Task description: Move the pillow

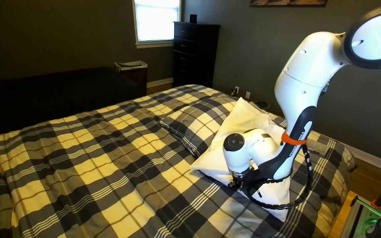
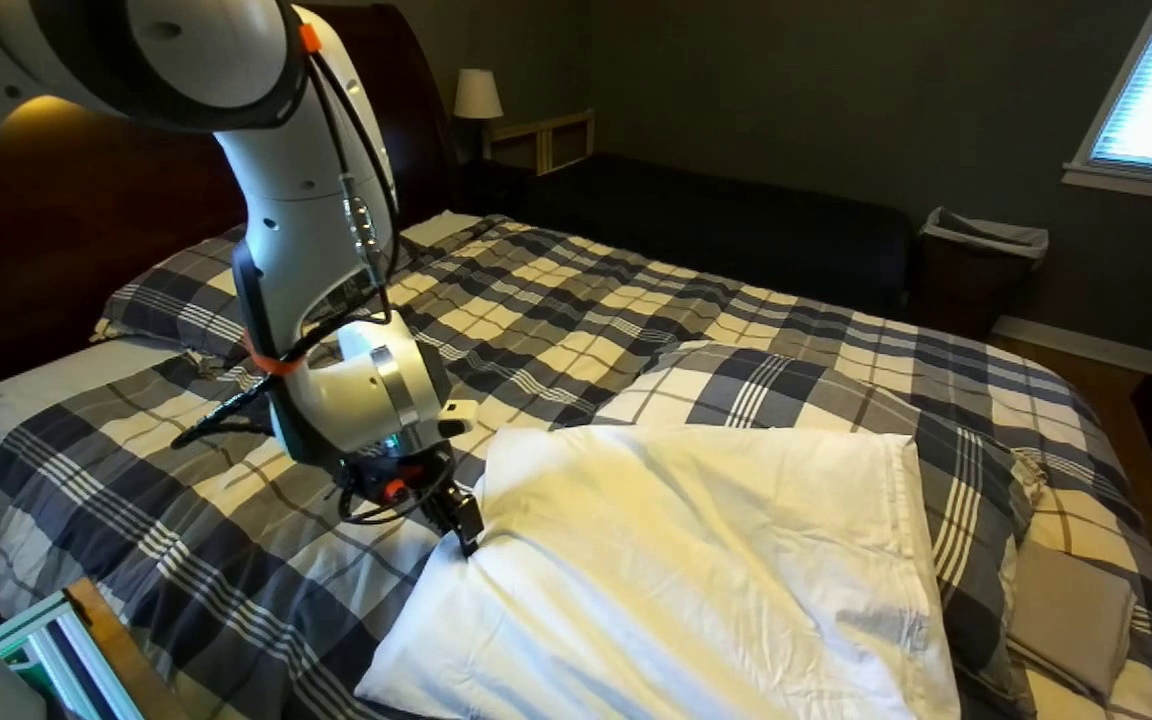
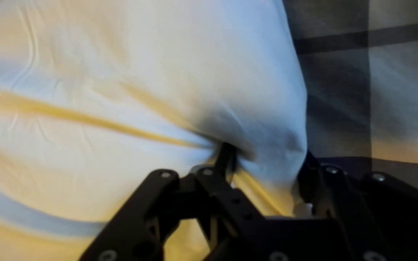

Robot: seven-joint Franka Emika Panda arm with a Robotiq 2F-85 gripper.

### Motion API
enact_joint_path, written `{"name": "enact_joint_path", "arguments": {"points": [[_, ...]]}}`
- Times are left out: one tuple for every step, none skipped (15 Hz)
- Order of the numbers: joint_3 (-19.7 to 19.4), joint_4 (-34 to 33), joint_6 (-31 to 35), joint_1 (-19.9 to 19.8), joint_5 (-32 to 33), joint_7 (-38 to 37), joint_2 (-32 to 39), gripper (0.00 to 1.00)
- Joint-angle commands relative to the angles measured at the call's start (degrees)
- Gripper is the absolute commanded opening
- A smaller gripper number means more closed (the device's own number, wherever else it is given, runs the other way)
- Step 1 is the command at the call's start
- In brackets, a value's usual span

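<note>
One white pillow [image 2: 696,560]. Step, as I judged it: closing on the edge before lifting; the lift called for a slow, straight rise, letting the filling's weight settle before sideways travel, since the smooth case could slip from so small a bite. One gripper [image 3: 266,163]: its fingers were closing on a fold of the edge facing the headboard [image 2: 106,190], one dug into the upper face, the other just outside the rim. The pillow's bulk lay footward of them, toward the robot-side foot corner of the bed top [image 1: 88,165], overlapping a plaid-covered pillow [image 1: 200,122] in both exterior views.
</note>
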State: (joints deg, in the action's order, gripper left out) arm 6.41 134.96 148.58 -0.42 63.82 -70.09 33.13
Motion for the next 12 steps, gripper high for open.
{"name": "enact_joint_path", "arguments": {"points": [[-0.4, 2.9, 0.3, 0.2, -10.9, 7.4, -3.0, 0.12], [0.0, 3.9, 0.5, 0.0, -14.8, 10.0, -4.7, 0.06], [0.0, 4.5, 0.1, 0.4, -18.3, 12.3, -5.8, 0.02], [0.2, 5.4, -0.6, 0.6, -22.8, 14.9, -7.6, 0.0], [0.0, 6.0, -1.8, 1.3, -26.8, 16.7, -9.3, 0.0], [-0.7, 6.7, -3.5, 2.4, -30.1, 17.5, -11.5, 0.0], [-1.4, 7.0, -4.8, 3.3, -33.1, 18.2, -13.0, 0.02], [-2.2, 7.3, -6.7, 4.3, -35.5, 18.4, -14.8, 0.01], [-2.8, 7.3, -8.5, 5.2, -37.5, 18.7, -16.1, 0.01], [-3.6, 7.4, -10.8, 6.2, -38.9, 18.3, -17.4, 0.01], [-4.1, 7.4, -13.1, 7.1, -39.7, 17.5, -18.7, 0.01], [-4.3, 7.5, -16.0, 7.6, -40.6, 17.3, -20.3, 0.01]]}}
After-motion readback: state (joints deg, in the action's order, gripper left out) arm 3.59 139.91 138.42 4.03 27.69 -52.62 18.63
